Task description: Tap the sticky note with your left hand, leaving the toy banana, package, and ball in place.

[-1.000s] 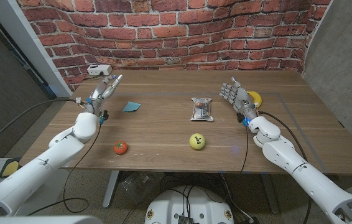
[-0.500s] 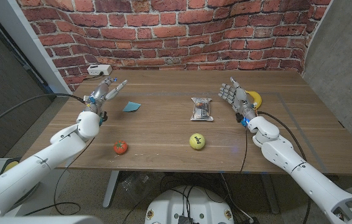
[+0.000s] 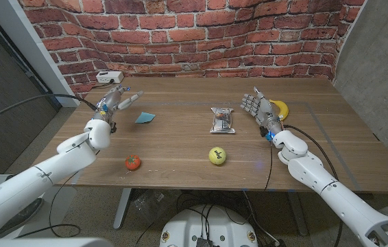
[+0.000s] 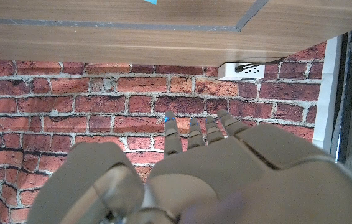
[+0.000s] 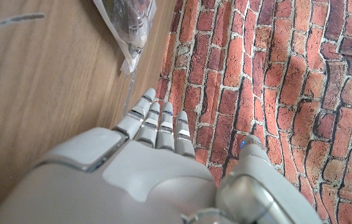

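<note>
The blue sticky note [image 3: 144,117] lies on the wooden table [image 3: 180,147], left of centre; a corner of the sticky note [image 4: 153,2] shows in the left wrist view. My left hand [image 3: 116,101] hangs above the table's left part, fingers stretched toward the back wall, holding nothing, still apart from the note. The clear package [image 3: 222,120] lies mid-table, with its end [image 5: 129,25] in the right wrist view. A yellow ball [image 3: 217,156] sits near the front. The toy banana [image 3: 280,108] lies behind my right hand [image 3: 258,106], which stands upright with fingers spread.
A small red-orange toy fruit [image 3: 133,162] sits near the front left edge. A white power strip [image 3: 109,76] lies at the back left corner by the brick wall [image 3: 201,34]; the power strip [image 4: 249,71] shows beyond my left fingers.
My left hand has turned and sunk a little. The right hand and the objects have stayed put.
</note>
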Controlling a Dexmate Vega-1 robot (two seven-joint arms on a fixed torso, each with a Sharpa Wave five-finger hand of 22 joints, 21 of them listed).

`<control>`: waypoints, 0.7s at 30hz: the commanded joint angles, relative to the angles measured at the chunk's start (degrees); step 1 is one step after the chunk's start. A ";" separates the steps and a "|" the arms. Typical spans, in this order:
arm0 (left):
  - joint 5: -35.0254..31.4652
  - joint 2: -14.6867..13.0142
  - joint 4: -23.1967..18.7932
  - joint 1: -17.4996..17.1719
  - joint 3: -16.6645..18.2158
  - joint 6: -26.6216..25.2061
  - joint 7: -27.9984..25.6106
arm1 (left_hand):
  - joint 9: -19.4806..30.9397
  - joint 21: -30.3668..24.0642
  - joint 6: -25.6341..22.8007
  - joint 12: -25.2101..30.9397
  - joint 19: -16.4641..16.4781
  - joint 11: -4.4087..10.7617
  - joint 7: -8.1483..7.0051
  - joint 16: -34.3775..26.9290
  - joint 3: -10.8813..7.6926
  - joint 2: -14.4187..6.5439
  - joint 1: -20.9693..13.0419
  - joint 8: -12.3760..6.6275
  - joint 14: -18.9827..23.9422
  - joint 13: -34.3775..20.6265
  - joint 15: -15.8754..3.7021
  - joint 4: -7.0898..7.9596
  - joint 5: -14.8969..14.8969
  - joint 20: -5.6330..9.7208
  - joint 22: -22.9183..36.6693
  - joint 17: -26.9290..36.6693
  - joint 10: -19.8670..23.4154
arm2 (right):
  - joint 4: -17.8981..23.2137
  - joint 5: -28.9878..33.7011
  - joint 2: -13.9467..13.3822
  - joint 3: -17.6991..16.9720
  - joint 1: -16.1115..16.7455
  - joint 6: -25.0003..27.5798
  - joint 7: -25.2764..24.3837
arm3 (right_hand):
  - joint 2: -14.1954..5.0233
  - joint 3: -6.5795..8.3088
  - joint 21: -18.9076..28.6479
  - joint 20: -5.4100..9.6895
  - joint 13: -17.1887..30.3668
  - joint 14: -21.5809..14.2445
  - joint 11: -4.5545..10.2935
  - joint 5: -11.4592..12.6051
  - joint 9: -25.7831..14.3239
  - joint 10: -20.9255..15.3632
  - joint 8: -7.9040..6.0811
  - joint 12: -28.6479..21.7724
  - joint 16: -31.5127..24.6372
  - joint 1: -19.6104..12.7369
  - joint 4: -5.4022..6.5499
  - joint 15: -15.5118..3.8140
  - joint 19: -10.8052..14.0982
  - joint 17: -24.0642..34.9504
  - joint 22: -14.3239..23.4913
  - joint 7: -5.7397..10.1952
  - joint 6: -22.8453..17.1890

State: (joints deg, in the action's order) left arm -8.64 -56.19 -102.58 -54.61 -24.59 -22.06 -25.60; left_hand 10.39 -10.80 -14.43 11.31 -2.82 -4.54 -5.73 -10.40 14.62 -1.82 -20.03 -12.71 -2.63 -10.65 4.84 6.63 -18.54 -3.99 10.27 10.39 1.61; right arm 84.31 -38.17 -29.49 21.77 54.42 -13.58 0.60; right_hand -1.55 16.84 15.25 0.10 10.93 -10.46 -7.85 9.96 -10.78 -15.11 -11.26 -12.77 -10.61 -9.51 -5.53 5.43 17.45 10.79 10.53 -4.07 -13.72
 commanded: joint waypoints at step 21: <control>-8.12 -4.97 -7.33 13.21 -12.97 -20.95 21.95 | 0.06 0.22 -4.73 -1.15 -5.22 1.43 -2.37 0.62 2.45 0.67 0.75 0.01 -7.38 -0.24 -0.27 0.38 -0.80 -1.05 0.39 0.25 -7.87 | 0.24 -0.31 -0.44 -0.23 -0.27 0.20 0.67 | -0.49 0.24 -0.30 0.10 0.11 -0.50 -0.14 0.15 -0.18 -0.65 -0.35 -0.23 -0.25 -0.18 -0.31 -0.20 0.20 0.11 0.20 0.25 -0.23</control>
State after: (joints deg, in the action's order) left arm -13.89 -60.54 -108.68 -47.15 -32.43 -37.45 -12.20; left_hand 10.40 -10.80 -19.08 10.36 -6.87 -3.25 -7.89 -9.95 16.52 -1.36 -19.58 -12.97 -8.78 -10.81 4.60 6.96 -19.08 -5.06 10.56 10.55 -4.78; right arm 85.22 -38.30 -29.68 21.79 54.82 -13.21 0.32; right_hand -1.54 16.84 15.02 0.10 10.93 -10.46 -8.15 9.96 -10.78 -15.42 -11.26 -12.77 -10.61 -9.51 -5.53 5.43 17.45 10.78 10.53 -4.08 -13.72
